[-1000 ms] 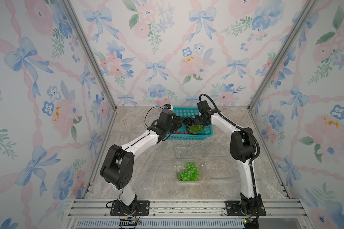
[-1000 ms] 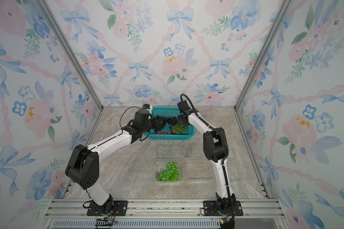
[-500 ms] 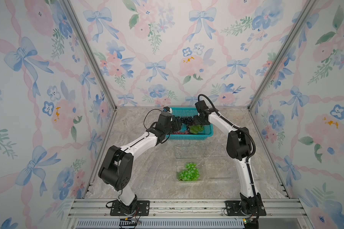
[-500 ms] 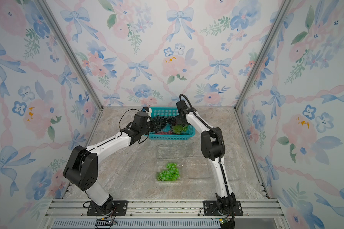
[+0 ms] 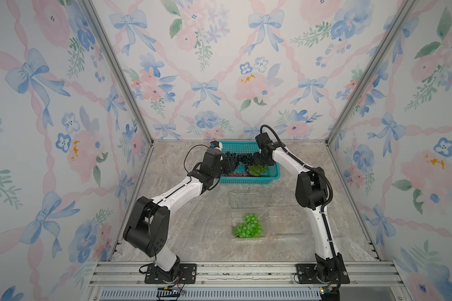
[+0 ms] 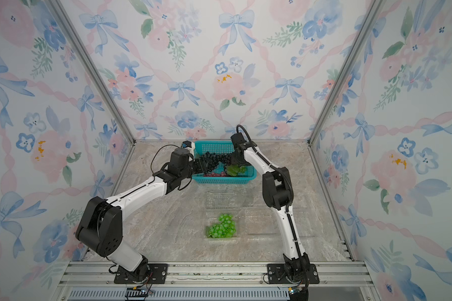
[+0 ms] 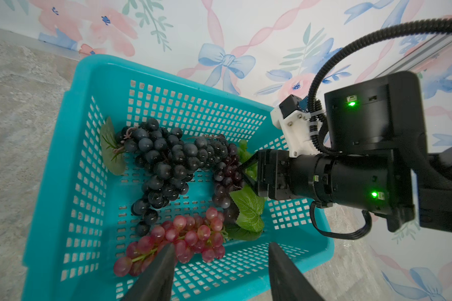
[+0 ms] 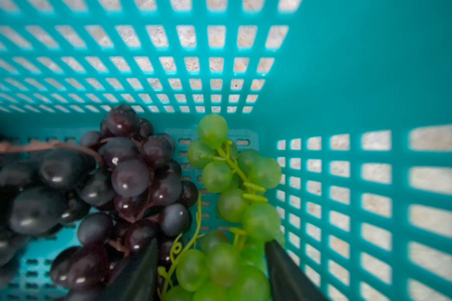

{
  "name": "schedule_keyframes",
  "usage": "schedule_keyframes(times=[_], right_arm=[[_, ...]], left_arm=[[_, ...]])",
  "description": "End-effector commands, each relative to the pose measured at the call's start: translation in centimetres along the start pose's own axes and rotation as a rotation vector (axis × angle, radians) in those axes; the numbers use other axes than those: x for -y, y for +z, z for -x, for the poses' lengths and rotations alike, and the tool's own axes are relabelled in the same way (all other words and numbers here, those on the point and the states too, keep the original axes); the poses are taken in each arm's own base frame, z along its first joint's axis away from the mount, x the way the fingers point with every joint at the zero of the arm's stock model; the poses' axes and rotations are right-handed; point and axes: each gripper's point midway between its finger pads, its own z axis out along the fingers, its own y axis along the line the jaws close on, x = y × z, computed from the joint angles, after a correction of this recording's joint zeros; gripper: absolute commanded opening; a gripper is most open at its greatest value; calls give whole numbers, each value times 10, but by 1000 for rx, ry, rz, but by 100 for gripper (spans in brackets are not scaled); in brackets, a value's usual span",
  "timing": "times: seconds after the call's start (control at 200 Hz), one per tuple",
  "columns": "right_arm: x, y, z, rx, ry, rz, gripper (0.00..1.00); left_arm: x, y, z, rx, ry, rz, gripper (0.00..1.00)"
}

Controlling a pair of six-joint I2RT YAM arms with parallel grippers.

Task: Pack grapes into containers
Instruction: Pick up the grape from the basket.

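Note:
A teal mesh basket at the back holds grapes: a blue-black bunch, a dark purple bunch, a red bunch and a green bunch. My right gripper is down in the basket, open, its fingers on either side of the green bunch. My left gripper hovers open over the basket's near-left part, by the red bunch. Another green bunch lies in a clear container with its lid open.
A second clear container lies open behind the filled one. Green leaves lie among the bunches. The basket stands close to the floral back wall, and both arms crowd over it.
The right arm has shifted slightly left and deeper over the basket. The left arm has drawn back a little to the left and toward the front.

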Motion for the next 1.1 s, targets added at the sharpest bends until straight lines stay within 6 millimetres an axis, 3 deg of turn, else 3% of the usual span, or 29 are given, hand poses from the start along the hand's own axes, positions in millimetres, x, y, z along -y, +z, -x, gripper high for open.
schedule_keyframes(times=[0.0,0.15,0.2,0.28,0.345,0.385,0.45,0.52,0.635,0.685,0.77,0.895,1.095], right_arm=[[-5,18,-21,-83,-2,7,74],[-2,21,-21,-92,11,1,70],[-2,21,-21,-95,20,9,63],[-2,23,-23,-104,27,17,42],[-2,23,-23,-101,27,16,36],[-1,23,-23,-101,28,16,38],[0,24,-22,-100,33,12,55],[2,26,-22,-102,39,5,64],[4,31,-25,-117,52,9,65],[4,33,-27,-125,55,11,58],[5,33,-28,-128,55,11,37],[3,25,-24,-110,49,22,17],[2,-6,-8,-41,-1,19,7]], left_arm=[[4,-10,11,34,11,-30,59],[2,-14,13,47,6,-29,59],[0,-14,14,51,3,-28,59],[-3,-15,12,51,-3,-25,59],[-6,-15,13,54,-8,-23,59],[-6,-16,14,57,-11,-25,59],[-7,-16,13,57,-16,-28,59],[-7,-17,14,60,-19,-32,59],[-8,-20,14,65,-23,-33,59],[-9,-20,14,67,-27,-32,59],[-10,-21,14,69,-30,-30,59],[-11,-22,14,71,-34,-34,59],[-10,-24,17,77,-40,-39,59]])
